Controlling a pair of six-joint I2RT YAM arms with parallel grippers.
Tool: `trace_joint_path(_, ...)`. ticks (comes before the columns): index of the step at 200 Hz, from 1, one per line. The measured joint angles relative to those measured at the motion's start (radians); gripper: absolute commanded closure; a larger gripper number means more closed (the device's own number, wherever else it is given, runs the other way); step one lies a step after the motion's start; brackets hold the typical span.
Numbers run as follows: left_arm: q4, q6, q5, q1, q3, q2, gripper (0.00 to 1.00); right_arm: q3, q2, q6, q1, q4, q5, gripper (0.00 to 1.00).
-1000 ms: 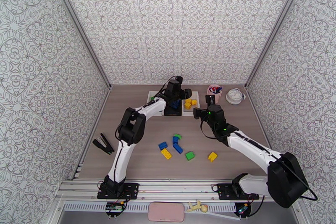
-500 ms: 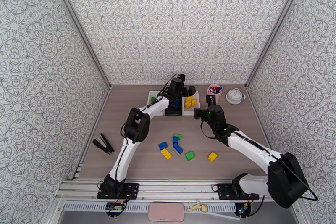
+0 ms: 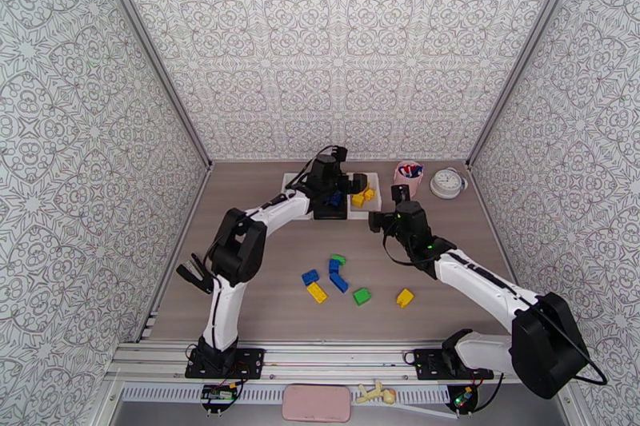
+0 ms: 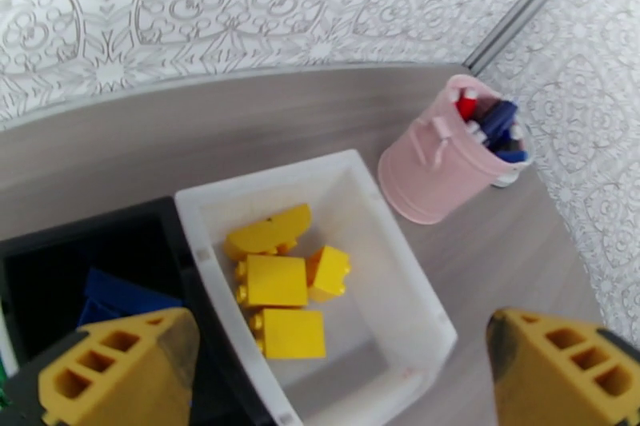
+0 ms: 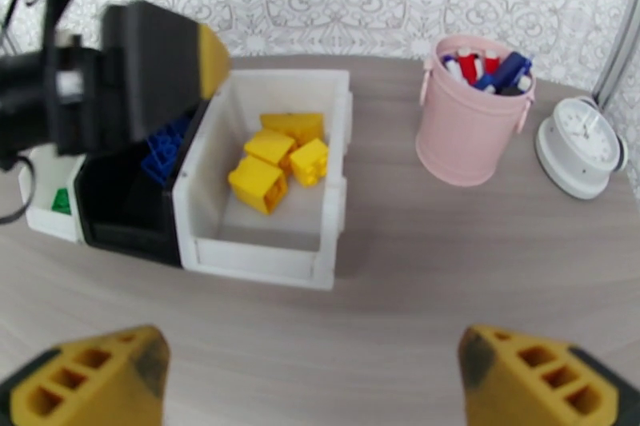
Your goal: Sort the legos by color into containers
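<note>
Right wrist: pink cup (image 5: 468, 132) beside bin (image 5: 256, 264); left end effector (image 4: 336, 372), right end effector (image 5: 320, 380) spread

No legible text or labels. Clock (image 5: 582, 146) at table's (image 3: 264, 260) far right corner: dial numerals too blurred to read.

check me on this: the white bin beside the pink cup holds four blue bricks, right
Not quite. The four bricks in the white bin beside the pink cup are yellow, not blue, as the right wrist view shows.
</note>
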Motion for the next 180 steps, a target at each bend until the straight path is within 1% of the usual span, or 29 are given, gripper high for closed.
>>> trace_joint_path(24,0.083,0.031,0.038,0.0,-0.166,-0.158,0.0,-0.018,-0.026,0.026,-0.001,-0.026,-0.025,0.01)
trace_joint_path(49,0.146,0.054,0.063,0.0,-0.322,-0.28,0.0,-0.019,-0.021,0.038,-0.001,-0.05,-0.059,0.02)
trace_joint_path(68,0.188,0.076,0.088,0.002,-0.46,-0.365,0.0,-0.018,0.005,0.049,-0.001,-0.052,-0.102,0.04)
trace_joint_path(89,0.196,0.125,0.136,0.005,-0.586,-0.452,0.0,-0.008,0.062,0.057,0.004,-0.069,-0.149,0.07)
trace_joint_path(122,0.135,0.264,0.237,0.012,-0.72,-0.621,0.0,0.078,0.201,0.063,0.046,-0.141,-0.208,0.08)
trace_joint_path(151,0.055,0.345,0.317,0.035,-0.796,-0.792,0.0,0.148,0.294,0.062,0.1,-0.186,-0.254,0.1)
trace_joint_path(180,-0.089,0.429,0.374,0.057,-0.822,-0.935,0.0,0.215,0.371,0.056,0.145,-0.24,-0.291,0.11)
